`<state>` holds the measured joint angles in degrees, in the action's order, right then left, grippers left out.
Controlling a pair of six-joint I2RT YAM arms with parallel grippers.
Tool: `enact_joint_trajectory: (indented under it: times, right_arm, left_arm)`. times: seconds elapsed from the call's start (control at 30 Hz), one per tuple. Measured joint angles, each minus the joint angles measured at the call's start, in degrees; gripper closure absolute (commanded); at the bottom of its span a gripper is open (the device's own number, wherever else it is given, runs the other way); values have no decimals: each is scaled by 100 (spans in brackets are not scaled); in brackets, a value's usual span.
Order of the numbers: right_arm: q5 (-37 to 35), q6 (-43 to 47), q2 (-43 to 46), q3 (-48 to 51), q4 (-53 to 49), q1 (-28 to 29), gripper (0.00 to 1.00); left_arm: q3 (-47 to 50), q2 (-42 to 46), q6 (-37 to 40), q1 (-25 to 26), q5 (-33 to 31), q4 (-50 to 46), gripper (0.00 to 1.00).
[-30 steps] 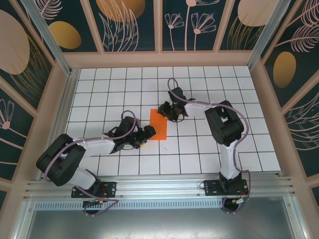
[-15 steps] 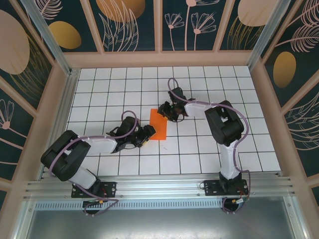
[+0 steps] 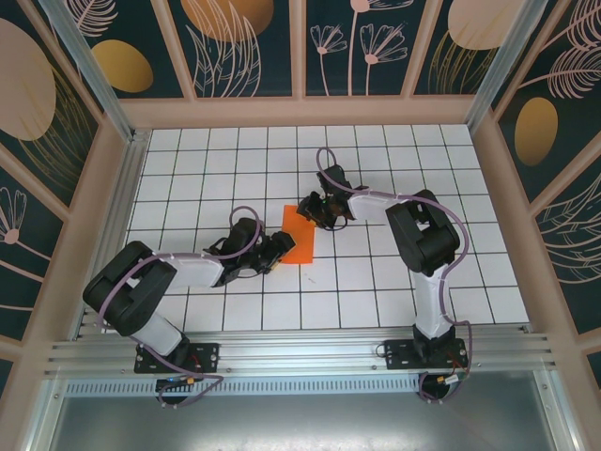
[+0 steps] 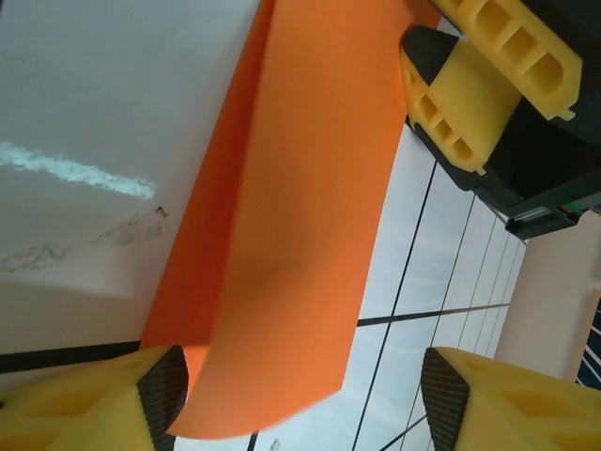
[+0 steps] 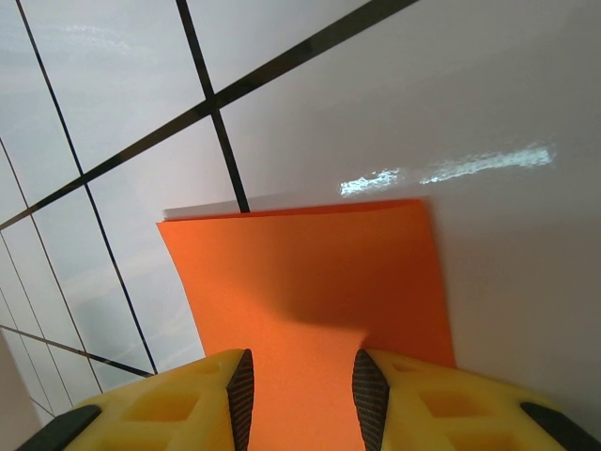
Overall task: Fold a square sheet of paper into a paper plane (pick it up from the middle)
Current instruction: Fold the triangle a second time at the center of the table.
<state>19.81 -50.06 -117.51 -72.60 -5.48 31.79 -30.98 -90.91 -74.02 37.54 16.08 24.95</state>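
Over the last second the left arm has drawn its elbow in toward the middle. This has nudged the left pincer [image 3: 283, 246] slightly further onto the near-left corner of the orange sheet of paper [image 3: 300, 233]. The right pincer [image 3: 311, 209] and the sheet sit much where they did.

The sheet lies near the middle of the white gridded surface [image 3: 376, 282], between the two pincers. It is longer than it is wide, so we judge it is already folded in half. In the left wrist view a darker strip along one side looks like a lower layer, and the near edge curls up off the tiles.

The left pincer stands wide. One yellow finger [image 4: 89, 404] is at the sheet's corner and the other [image 4: 512, 404] is out over bare tile. We read that spread as making room to take the raised edge for the next crease.

The right pincer is narrow. Its two fingers [image 5: 160, 404] sit on the far end of the sheet, and flat orange shows through the slim gap between them, so nothing is clamped. We judge it is there to pin the paper so it cannot slide while the other side works.

We count one sheet, two arms and two pincers, each with two yellow fingers.
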Motion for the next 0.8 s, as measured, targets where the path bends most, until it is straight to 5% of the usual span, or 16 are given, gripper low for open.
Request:
enact_joint_trajectory:
  times: [0.17,0.27,0.53,0.8]
  right_arm:
    - [9,2,2,2,11,0,61]
    - [48,28,7,0,9,-11,61]
    - [232,306,26,-42,-142,-181,60]
    - [332,321,26,-9,-103,-214,60]
  left_arm:
    - [-87,-157,-26,0,-33,90,65]
    - [-170,-238,35,0,-101,4,70]
    - [-83,-175,136,-2,-221,-26,58]
    - [133,-107,136,0,81,787,61]
